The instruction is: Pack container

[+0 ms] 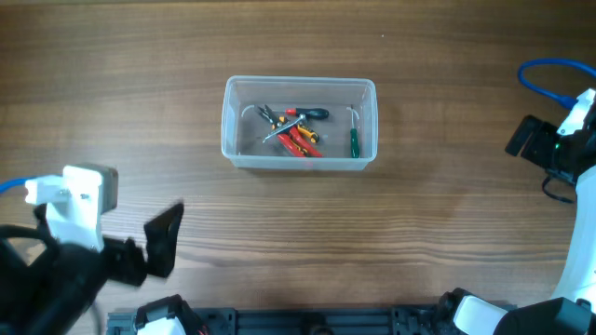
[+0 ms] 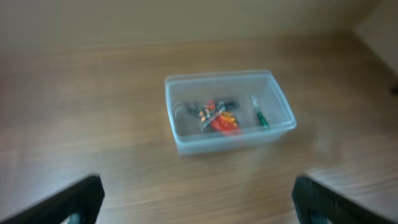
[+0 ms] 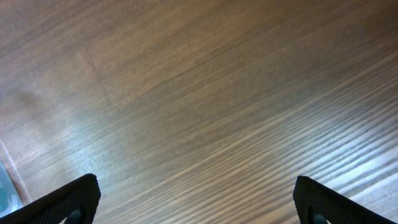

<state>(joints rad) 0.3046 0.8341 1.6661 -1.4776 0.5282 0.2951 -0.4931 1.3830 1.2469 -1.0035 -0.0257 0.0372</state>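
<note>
container [image 1: 298, 83] with hand tools [image 1: 293, 130] sits central on the bench [image 1: 112, 93]; left gripper [image 2: 198, 200] by the near-left corner, right gripper [image 3: 198, 200] by the right edge, both spread wide, empty.

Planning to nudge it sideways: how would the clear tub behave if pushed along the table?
The tub is low and wide, so it would probably slide rather than tip. Its thin clear walls may flex. The loose pliers and green screwdriver inside would likely shift.

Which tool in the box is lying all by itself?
The green-handled screwdriver, alone by the container's right end; the red and black tools lie piled together.
</note>
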